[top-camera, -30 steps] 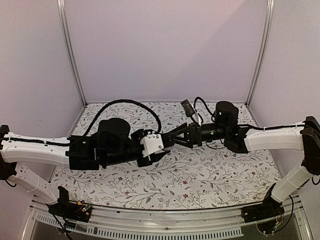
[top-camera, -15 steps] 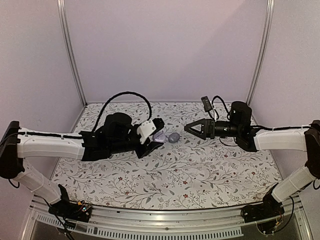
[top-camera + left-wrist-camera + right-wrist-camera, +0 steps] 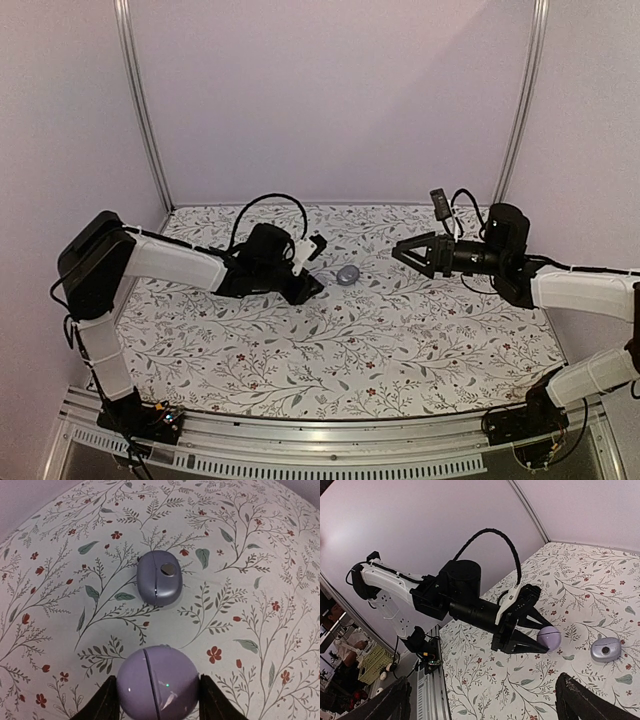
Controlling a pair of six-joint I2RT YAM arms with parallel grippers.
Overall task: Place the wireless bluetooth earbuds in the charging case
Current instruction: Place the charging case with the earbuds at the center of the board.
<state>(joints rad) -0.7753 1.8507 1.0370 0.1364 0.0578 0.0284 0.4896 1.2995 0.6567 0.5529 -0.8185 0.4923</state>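
— What sort of place is shown?

— A robotics lab is suggested. A test cell is formed by plain pale panels [image 3: 330, 100] set between aluminium uprights [image 3: 141, 100].

— By what else is it shown?

— A left arm [image 3: 170, 260] and a right arm [image 3: 585, 290] are bolted at the near edge of a worktop [image 3: 380, 350] covered with flowered cloth. A slotted metal rail [image 3: 330, 440] with a bare circuit board [image 3: 165, 413] is fixed there. Outside the cell, in the right wrist view, a person [image 3: 337, 617] and a yellow-green basket [image 3: 372, 662] are made out, blurred.
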